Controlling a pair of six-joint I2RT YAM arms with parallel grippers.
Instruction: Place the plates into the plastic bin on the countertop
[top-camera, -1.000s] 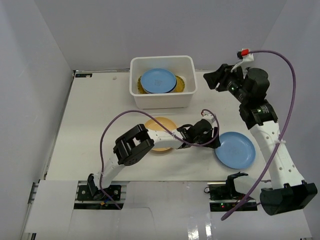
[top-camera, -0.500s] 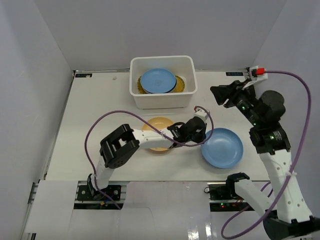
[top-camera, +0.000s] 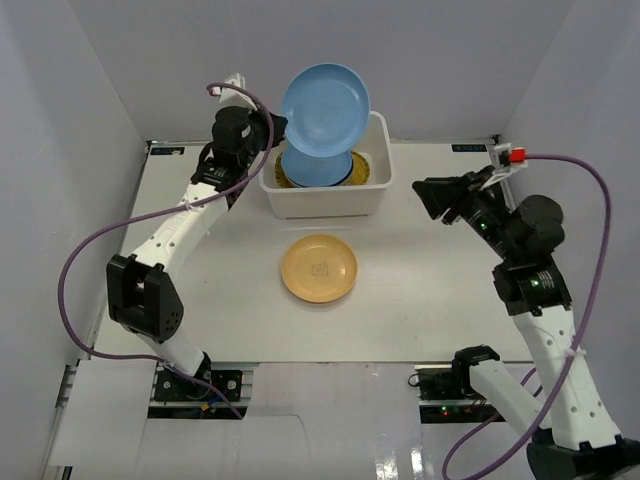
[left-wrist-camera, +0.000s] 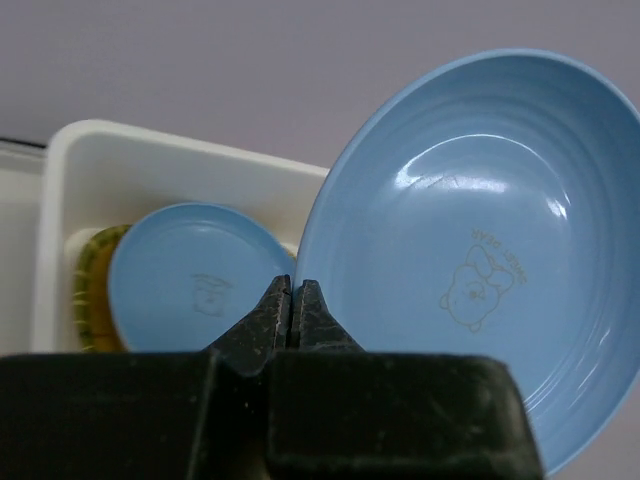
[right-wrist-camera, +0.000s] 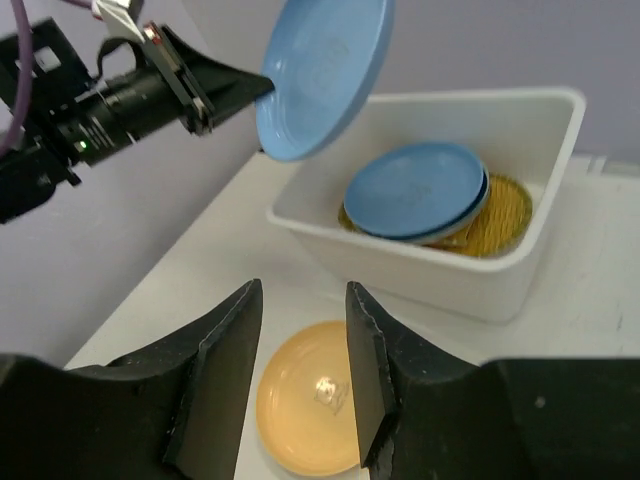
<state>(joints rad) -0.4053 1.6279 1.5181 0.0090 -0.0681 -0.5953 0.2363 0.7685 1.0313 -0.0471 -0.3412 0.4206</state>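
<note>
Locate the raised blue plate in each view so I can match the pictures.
Top external: raised blue plate, top centre, overlapping the plastic bin's back rim.
Left wrist: fills the right half, tilted.
Right wrist: top centre, rim in the left pincer.
Shared landmark: the plastic bin, a second blue plate lying inside.

Pale blank walls rise behind and at both sides.
</note>
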